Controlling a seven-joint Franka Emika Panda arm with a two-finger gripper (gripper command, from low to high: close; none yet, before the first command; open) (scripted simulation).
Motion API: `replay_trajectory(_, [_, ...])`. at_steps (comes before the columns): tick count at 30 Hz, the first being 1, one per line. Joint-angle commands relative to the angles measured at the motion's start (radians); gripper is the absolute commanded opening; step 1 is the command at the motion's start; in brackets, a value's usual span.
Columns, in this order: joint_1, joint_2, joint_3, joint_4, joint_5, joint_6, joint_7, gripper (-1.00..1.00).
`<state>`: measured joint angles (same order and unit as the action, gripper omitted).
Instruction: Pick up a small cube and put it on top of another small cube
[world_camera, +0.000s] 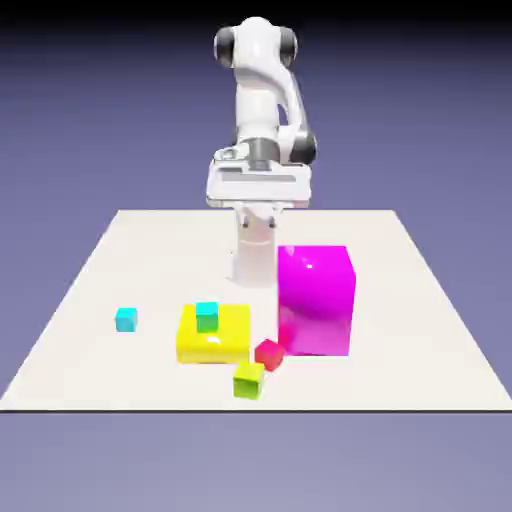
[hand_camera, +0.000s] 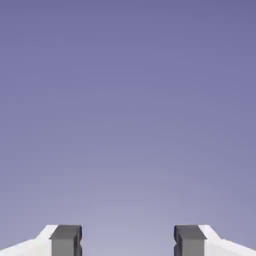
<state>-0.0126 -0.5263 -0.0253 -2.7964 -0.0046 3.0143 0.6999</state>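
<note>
Cyan cube (world_camera: 125, 319) sits untouched on the white table (world_camera: 420, 340), toward the exterior view's left, well apart from the teal-topped cube (world_camera: 207, 316) resting on a yellow block (world_camera: 213, 340). Raised near the base, the gripper (hand_camera: 128, 241) stands spread and empty, facing only backdrop. One cube is stacked already. No writing is visible.

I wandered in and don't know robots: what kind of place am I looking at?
Probably a computer simulation, not a real room: a flat white table floats before a plain blue-violet backdrop, and flawless blocks like the big glossy magenta cube sit before the white robot arm.
</note>
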Motion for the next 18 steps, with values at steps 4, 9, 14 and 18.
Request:
replay_trajectory(4, [-0.082, 0.145, -0.084, 0.045, -0.015, -0.075, -0.136, 0.00])
replay_trajectory(9, [-0.183, 0.326, -0.189, 0.102, -0.034, -0.170, -0.307, 0.00])
replay_trajectory(14, [-0.285, 0.507, -0.293, 0.158, -0.053, -0.264, -0.478, 0.00])
replay_trajectory(18, [-0.367, 0.652, -0.377, 0.204, -0.068, -0.340, -0.614, 0.00])
